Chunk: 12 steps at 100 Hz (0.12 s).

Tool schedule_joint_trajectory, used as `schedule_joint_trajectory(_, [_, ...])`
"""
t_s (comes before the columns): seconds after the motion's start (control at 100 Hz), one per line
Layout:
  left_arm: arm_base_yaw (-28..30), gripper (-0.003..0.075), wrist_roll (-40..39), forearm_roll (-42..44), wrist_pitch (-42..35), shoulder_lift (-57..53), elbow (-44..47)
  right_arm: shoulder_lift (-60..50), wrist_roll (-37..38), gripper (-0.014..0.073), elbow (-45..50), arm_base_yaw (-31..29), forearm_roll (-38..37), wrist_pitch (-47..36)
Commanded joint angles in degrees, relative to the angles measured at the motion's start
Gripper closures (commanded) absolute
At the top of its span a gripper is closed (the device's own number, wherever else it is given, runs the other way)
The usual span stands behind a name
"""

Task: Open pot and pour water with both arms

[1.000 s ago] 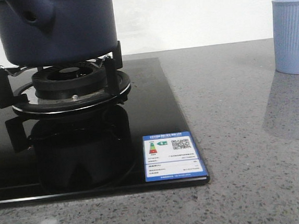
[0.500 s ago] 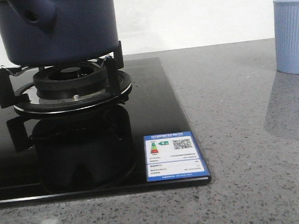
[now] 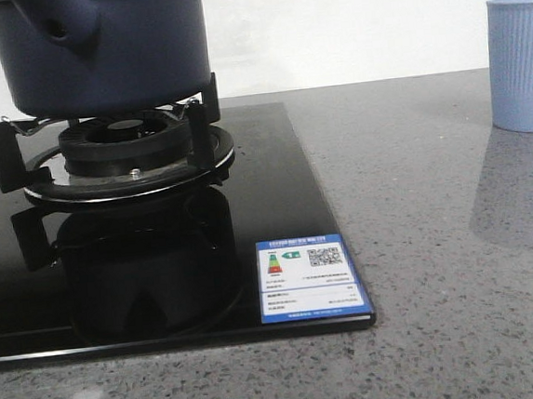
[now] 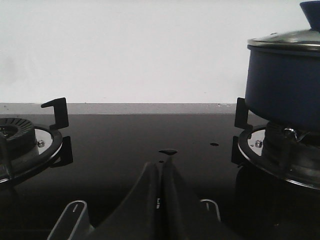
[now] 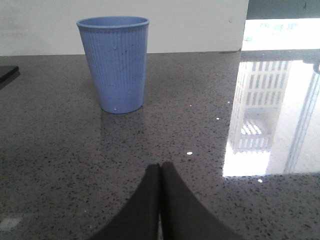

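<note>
The dark navy pot (image 3: 108, 45) sits on the burner's black supports (image 3: 122, 151), its stubby handle (image 3: 69, 19) pointing toward the camera. In the left wrist view the pot (image 4: 284, 85) carries a metal-rimmed lid (image 4: 287, 39) with a blue knob. My left gripper (image 4: 161, 165) is shut and empty, low over the black glass hob, well short of the pot. My right gripper (image 5: 160, 167) is shut and empty over the grey counter, a short way before the pale-blue ribbed cup (image 5: 116, 62). Neither gripper shows in the front view.
The black glass hob (image 3: 275, 189) bears a blue energy label (image 3: 309, 278) at its near right corner. A second burner (image 4: 27, 142) lies on the hob's other side. The cup (image 3: 522, 63) stands at the far right of the speckled grey counter (image 3: 438, 240). A white wall runs behind.
The front view has shifted by a few pixels since a second ago; pot, hob and cup keep their places.
</note>
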<state>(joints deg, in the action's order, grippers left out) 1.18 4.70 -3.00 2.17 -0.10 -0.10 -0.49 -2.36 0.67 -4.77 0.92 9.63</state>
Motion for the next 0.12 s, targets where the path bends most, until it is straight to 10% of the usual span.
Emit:
schedule_joint_trajectory(0.0, [-0.4, 0.0740, -0.5, -0.4, -4.4, -1.5, 0.7, -1.1, -0.6, 0.0650, 1.3, -0.3, 0.1, -4.3])
schedule_joint_trajectory(0.11, [-0.4, 0.0740, -0.5, -0.4, -4.4, -1.5, 0.7, -1.1, -0.6, 0.0650, 1.3, -0.3, 0.1, -4.3])
